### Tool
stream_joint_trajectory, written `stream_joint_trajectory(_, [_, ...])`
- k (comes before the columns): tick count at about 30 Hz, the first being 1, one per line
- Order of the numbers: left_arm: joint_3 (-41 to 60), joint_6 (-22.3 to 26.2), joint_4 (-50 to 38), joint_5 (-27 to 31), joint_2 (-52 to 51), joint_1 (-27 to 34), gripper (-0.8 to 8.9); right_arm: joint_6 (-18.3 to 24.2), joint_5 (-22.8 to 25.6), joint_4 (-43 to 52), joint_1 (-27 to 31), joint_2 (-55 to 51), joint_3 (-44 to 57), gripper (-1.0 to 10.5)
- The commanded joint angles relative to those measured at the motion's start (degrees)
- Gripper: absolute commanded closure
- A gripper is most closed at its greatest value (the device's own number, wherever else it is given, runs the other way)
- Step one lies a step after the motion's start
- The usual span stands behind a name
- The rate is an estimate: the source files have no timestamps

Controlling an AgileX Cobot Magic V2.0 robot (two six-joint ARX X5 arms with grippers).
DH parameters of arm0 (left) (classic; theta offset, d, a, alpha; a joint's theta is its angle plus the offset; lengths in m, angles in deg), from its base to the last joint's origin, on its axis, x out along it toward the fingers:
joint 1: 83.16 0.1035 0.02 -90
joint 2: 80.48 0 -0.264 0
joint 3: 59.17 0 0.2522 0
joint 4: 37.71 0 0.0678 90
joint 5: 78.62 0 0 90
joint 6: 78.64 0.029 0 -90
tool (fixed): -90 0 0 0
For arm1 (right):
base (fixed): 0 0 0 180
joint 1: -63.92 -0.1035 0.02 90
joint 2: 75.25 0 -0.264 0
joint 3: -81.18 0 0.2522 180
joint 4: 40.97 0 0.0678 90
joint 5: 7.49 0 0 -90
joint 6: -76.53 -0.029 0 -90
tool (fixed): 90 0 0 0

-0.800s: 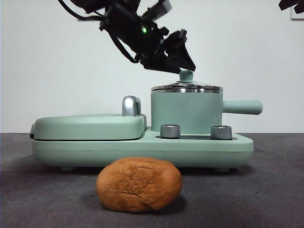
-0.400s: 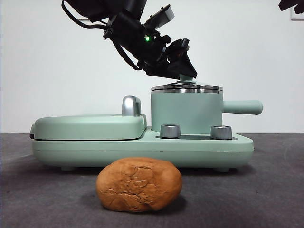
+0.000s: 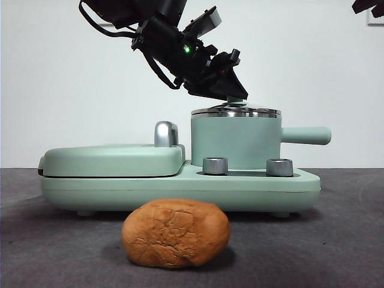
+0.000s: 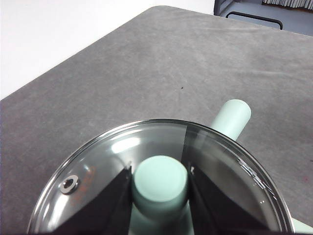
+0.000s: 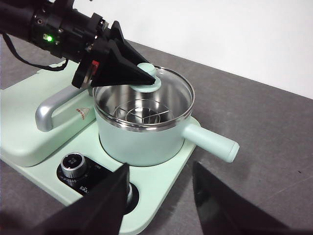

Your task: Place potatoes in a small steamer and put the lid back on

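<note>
My left gripper (image 3: 235, 90) reaches down at a slant from the upper left onto the small steamer (image 3: 235, 143), and its two black jaws are closed against either side of the mint-green knob (image 4: 160, 181) of the lid (image 4: 98, 171), so I have hold of the lid by that knob. The lid's steel rim sits on the pot's rim, with the glass covering the pot; through the glass my right wrist camera shows a steel steaming rack (image 5: 139, 116) inside. The pot stands on the right half of a mint-green cooker base (image 3: 252, 186), its straight handle (image 3: 306, 135) pointing off to the side, with two metal dials (image 3: 215, 165) in front of it and the flat griddle cover (image 3: 111, 159) beside it. The potato (image 3: 176, 233) lies on the dark table (image 3: 336, 240) in front of the base, apart from it. My right gripper (image 5: 159, 196) waits high up off to the right, clear of the cooker, with its jaws spread open, holding nothing
</note>
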Motion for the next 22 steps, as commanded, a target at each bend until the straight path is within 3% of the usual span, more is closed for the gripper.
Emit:
stream_joint_trajectory(1, [-1.7,-0.3,-0.2,0.1,1.3,-0.4,8.08,-1.0,0.0,0.5,-0.3,0.3,-1.0,7.4])
stream_joint_trajectory(17, [-1.7,-0.3,-0.2,0.1,-7.1,-0.4,8.08,-1.0,0.0,0.5,-0.3,0.3,-1.0,7.4])
stream_joint_trajectory(22, [-1.7,-0.4,5.0,0.1,-12.0,-0.1,8.07,-1.0,0.0,0.4,-0.3,0.3,-1.0,7.4])
